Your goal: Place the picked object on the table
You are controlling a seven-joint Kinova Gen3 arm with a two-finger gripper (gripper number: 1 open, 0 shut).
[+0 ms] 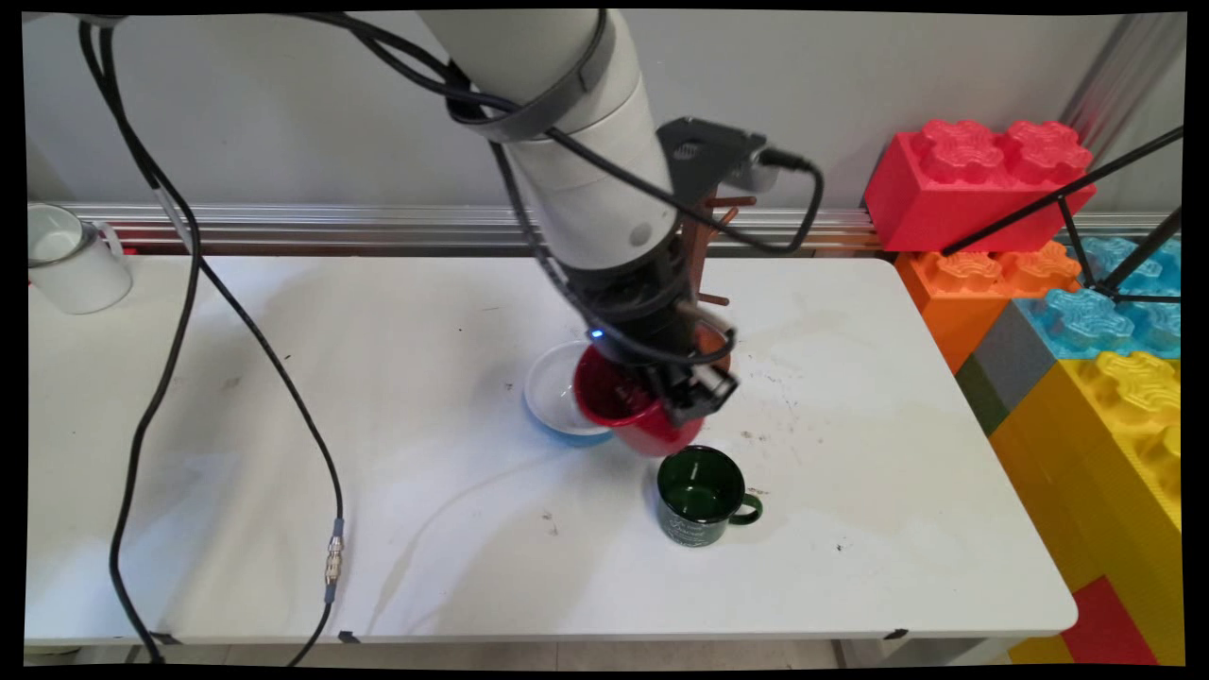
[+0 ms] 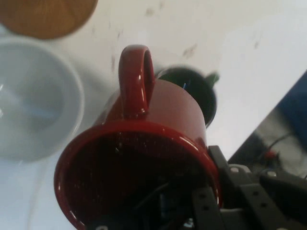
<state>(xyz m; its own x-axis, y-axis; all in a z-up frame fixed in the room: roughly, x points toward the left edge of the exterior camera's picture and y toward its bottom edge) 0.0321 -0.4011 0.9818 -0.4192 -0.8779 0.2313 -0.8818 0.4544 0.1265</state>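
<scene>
**Red mug in my grip above the table's middle**

Holding the red mug (image 1: 625, 408) by its rim, my gripper (image 1: 697, 392) has its fingers closed on the mug's wall, one inside the mouth and one outside, so they stand only as far apart as the wall is thick. The mug hangs tilted, its open mouth turned towards my camera. In the hand view its handle (image 2: 136, 79) points to twelve o'clock, away from my fingers (image 2: 207, 208), which bite the rim at about five o'clock.

Just beside the mug, at nine o'clock in the main view, a white bowl (image 1: 555, 387) with a blue underside sits on the white table (image 1: 283, 397); the mug overlaps its edge. At five o'clock from the mug a dark green mug (image 1: 700, 494) stands upright, handle to its three o'clock. Behind my wrist rises a brown wooden mug tree (image 1: 710, 255), its round base (image 2: 45, 17) near the bowl. A white mug (image 1: 71, 257) stands well apart at the table's far ten o'clock corner. Big toy bricks (image 1: 1067, 283) are stacked beyond the three o'clock edge.
</scene>
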